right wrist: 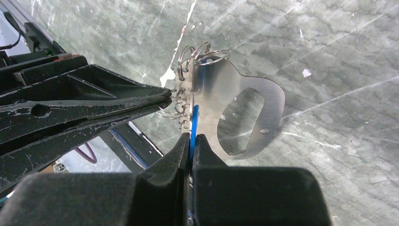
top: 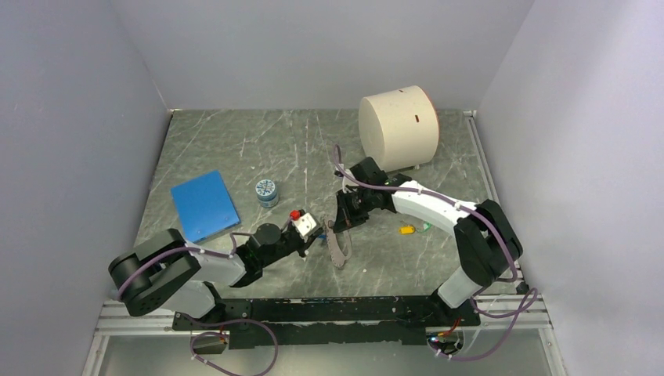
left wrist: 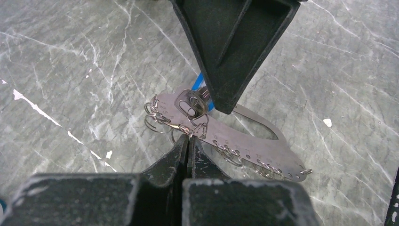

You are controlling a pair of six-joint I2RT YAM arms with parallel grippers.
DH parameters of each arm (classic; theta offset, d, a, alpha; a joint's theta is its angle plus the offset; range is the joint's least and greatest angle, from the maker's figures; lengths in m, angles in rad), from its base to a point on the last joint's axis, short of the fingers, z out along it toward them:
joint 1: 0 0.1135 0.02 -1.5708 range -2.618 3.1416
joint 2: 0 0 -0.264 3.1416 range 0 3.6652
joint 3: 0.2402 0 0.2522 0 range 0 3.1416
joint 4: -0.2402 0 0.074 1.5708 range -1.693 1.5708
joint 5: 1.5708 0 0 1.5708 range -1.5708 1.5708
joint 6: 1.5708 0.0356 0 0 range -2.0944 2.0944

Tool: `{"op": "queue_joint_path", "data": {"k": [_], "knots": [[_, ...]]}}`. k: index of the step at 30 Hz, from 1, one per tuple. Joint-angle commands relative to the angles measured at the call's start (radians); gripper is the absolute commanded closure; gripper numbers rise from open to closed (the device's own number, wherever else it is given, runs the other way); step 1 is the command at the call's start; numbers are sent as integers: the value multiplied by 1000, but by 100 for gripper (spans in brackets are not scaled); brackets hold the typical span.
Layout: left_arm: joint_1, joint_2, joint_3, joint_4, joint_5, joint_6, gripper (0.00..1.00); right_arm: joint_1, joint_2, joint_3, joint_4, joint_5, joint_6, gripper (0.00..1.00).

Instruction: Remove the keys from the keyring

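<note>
The keyring (top: 339,251) is a flat grey metal plate with an oval opening and small wire rings along its edge; it is held just above the table. My left gripper (left wrist: 189,137) is shut on one of its small rings (left wrist: 197,128). My right gripper (right wrist: 192,136) is shut on the blue key (right wrist: 194,120), which hangs from a ring on the plate (right wrist: 221,92). The blue key's metal blade (left wrist: 190,103) shows under the right fingers (left wrist: 230,47). A yellow key (top: 407,229) and a green key (top: 427,227) lie loose on the table to the right.
A small round blue-patterned jar (top: 267,192) and a blue flat pad (top: 204,205) sit at the left. A large beige cylinder (top: 399,128) stands at the back. A small white scrap (left wrist: 328,122) lies near the plate. Grey walls enclose the table.
</note>
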State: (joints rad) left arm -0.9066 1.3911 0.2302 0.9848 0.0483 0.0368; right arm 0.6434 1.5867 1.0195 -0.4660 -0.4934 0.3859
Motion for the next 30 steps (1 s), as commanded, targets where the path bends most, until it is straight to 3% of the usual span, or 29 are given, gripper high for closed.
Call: {"op": "queue_joint_path", "data": {"k": [1,22,30], "knots": [[0,12,-11,120,-35,-24,97,19,16,-5,29,11,0,100],[-12,42,-53,231,-71,-87,98,92,10,29,-16,117,-14,100],[-11,-41,-62,96,-29,-91,74,98,-24,68,-48,130,-60,100]]}}
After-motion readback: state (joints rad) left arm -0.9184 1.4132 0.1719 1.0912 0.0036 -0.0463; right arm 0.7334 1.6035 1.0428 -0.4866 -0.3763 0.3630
